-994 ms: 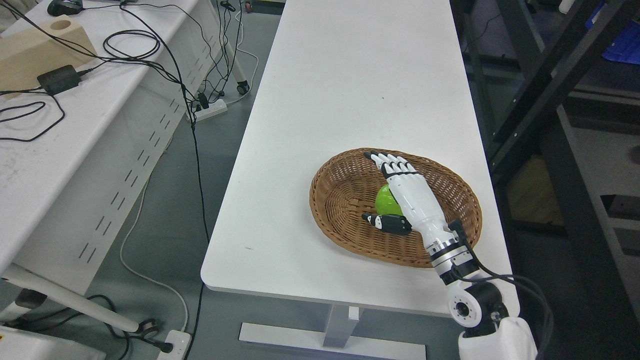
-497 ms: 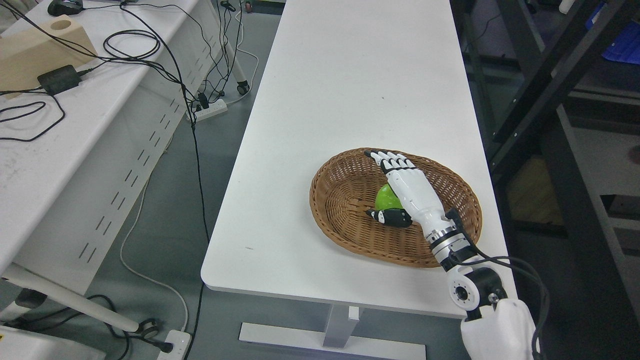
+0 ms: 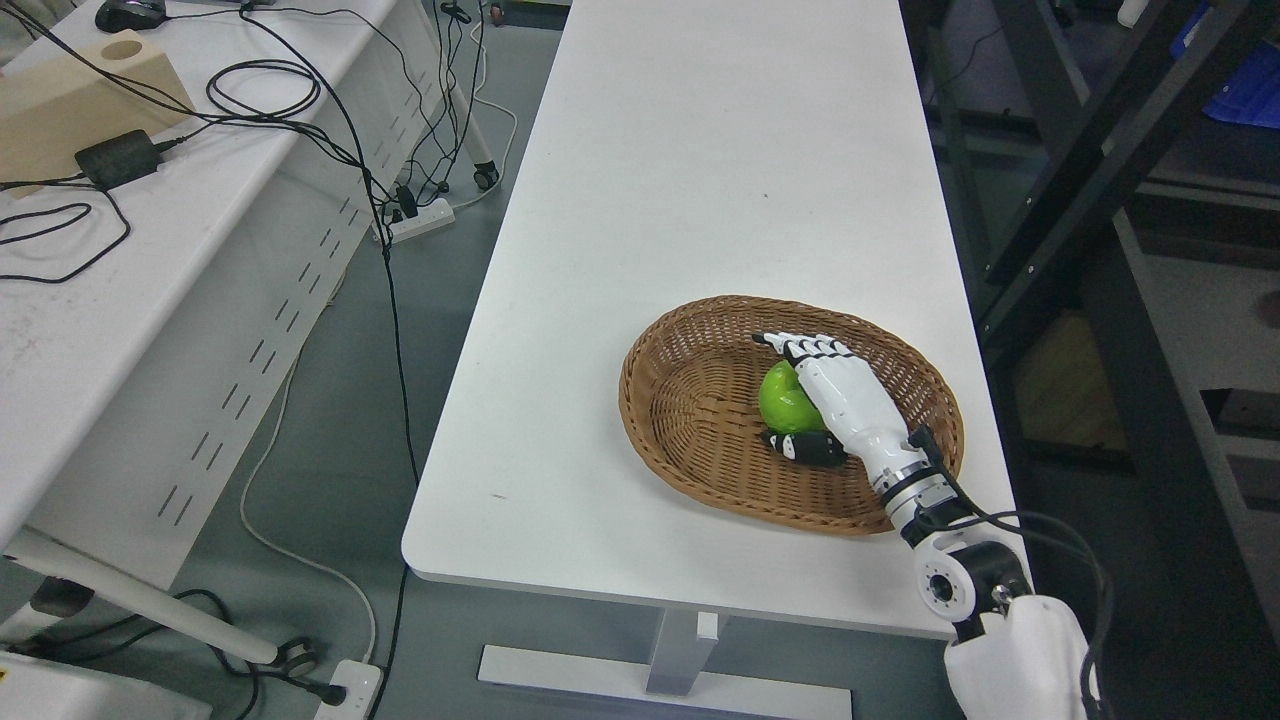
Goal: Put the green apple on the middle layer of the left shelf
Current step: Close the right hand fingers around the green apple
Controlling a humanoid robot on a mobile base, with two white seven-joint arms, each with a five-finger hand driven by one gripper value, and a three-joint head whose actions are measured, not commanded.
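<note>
A green apple lies inside an oval wicker basket near the front right of the white table. My right hand, white with black fingertips, reaches in from the lower right and wraps the apple. Its fingers curl over the far side and the thumb presses on the near side. The apple still rests low in the basket. The palm hides its right half. My left arm is out of the picture.
A dark metal shelf rack stands close along the table's right edge. On the left is a second white desk with cables, a power adapter and a wooden block. Cables and power strips lie on the floor between.
My right hand has drawn back toward me and dropped lower. Its straight fingers have curled around the apple and the thumb has closed in under it.
</note>
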